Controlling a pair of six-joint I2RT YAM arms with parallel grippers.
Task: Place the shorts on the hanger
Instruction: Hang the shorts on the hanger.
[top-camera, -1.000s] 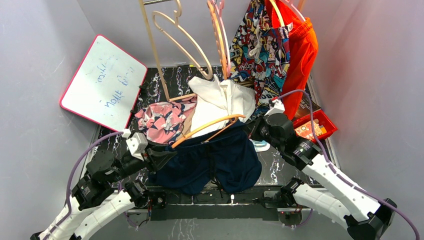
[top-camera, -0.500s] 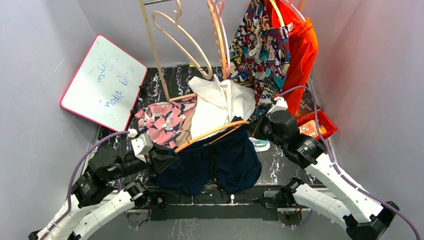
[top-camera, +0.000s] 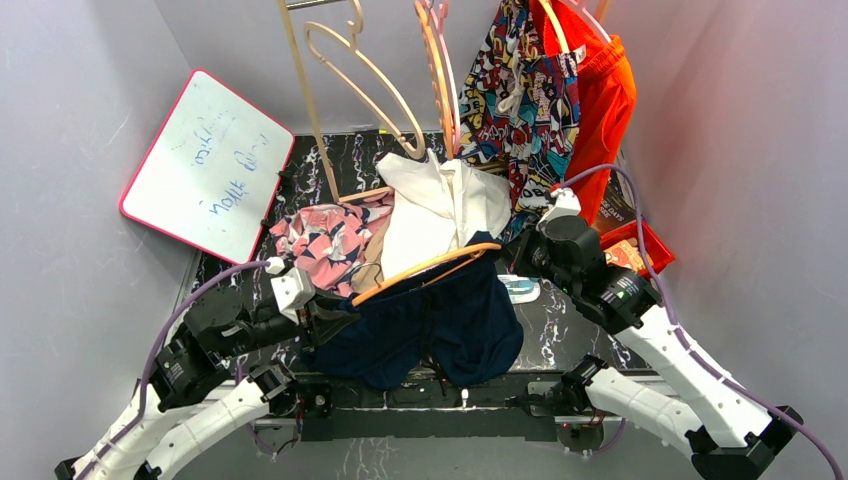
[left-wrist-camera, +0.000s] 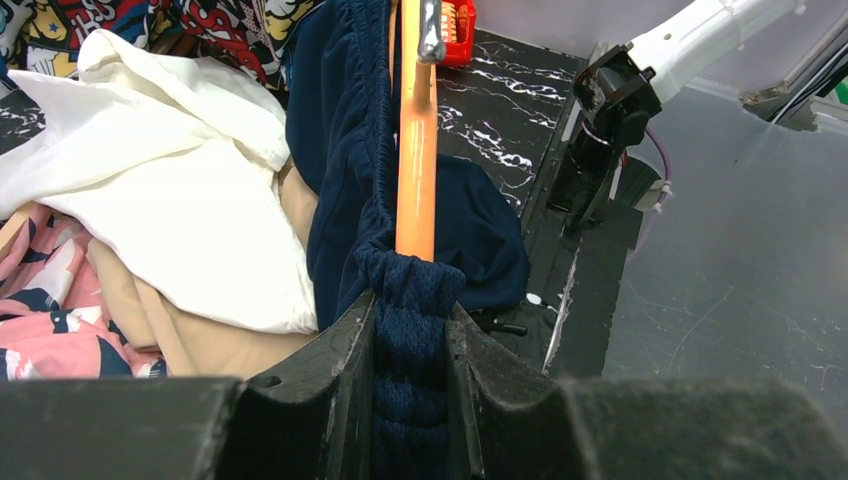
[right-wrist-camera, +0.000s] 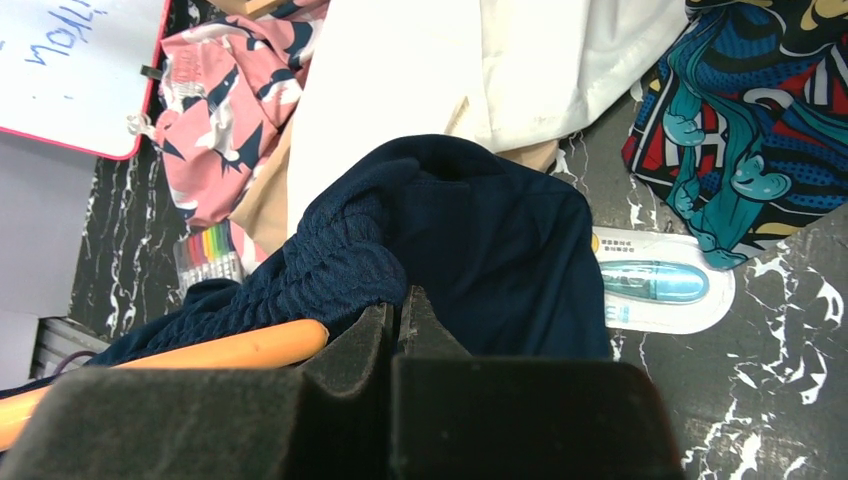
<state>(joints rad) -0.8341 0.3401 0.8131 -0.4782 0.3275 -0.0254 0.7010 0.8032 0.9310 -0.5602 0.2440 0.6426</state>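
In the top view, the shorts (top-camera: 430, 335) hang low over the tabletop (top-camera: 560, 320) between the arms, with the hanger (top-camera: 425, 267) lying along their waistband. The left pincer (top-camera: 322, 318) is at the waistband's left end and the right pincer (top-camera: 508, 262) at its right end.

In the left wrist view, the left pincer pinches the bunched waistband, with the hanger's bar emerging just beyond it.

In the right wrist view, the jaws are pressed together on a thin fold of the shorts, just beside the hanger's tip.

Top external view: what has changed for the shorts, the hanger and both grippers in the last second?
The left gripper shifted slightly down the image and the right gripper slightly rightward, carrying the shorts and the hanger along. Both stay shut on the shorts. The piled clothes and whiteboard did not move.
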